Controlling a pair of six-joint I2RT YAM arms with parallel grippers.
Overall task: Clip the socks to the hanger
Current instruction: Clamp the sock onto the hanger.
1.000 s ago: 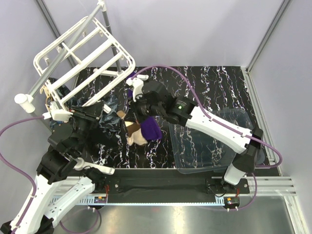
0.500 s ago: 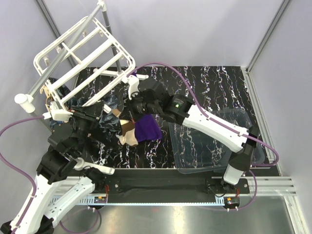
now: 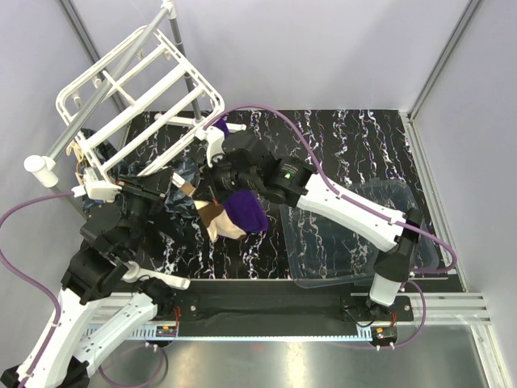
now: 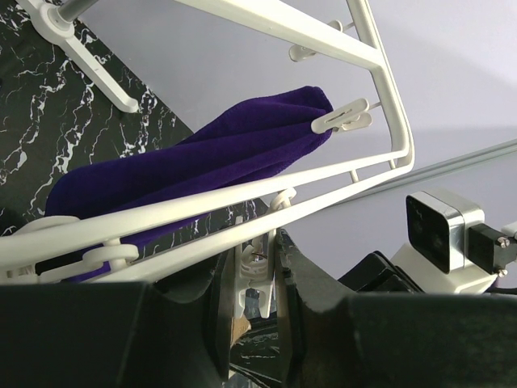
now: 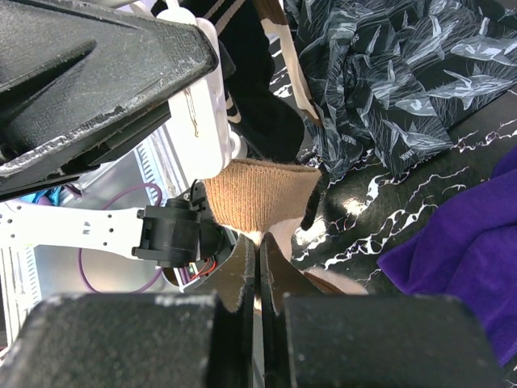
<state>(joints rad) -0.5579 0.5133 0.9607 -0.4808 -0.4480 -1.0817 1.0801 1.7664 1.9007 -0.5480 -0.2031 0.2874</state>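
The white hanger (image 3: 137,89) hangs tilted at the upper left. My left gripper (image 3: 172,184) is shut on a small white clip (image 4: 258,279) dangling under the hanger's near bar (image 4: 202,214). My right gripper (image 3: 212,179) is shut on a beige sock (image 5: 258,192) by its tan ribbed cuff, right beside that clip (image 5: 202,129). The sock's beige body (image 3: 220,222) hangs below. A purple sock (image 4: 194,153) hangs from another clip (image 4: 343,117) at the hanger's corner, and purple fabric (image 3: 245,212) shows by the right wrist. A black striped sock (image 5: 258,97) hangs behind the clip.
A dark patterned cloth (image 5: 388,73) lies on the black marbled table (image 3: 339,137) under the hanger. A clear plastic bin (image 3: 363,234) sits at the right. The grey metal pole (image 3: 105,85) crosses behind the hanger, with its white foot (image 3: 39,168) at the left.
My right gripper has shifted a little toward the hanger with the beige sock. The beige sock and purple fabric swung left, then back right. My left arm has not moved.
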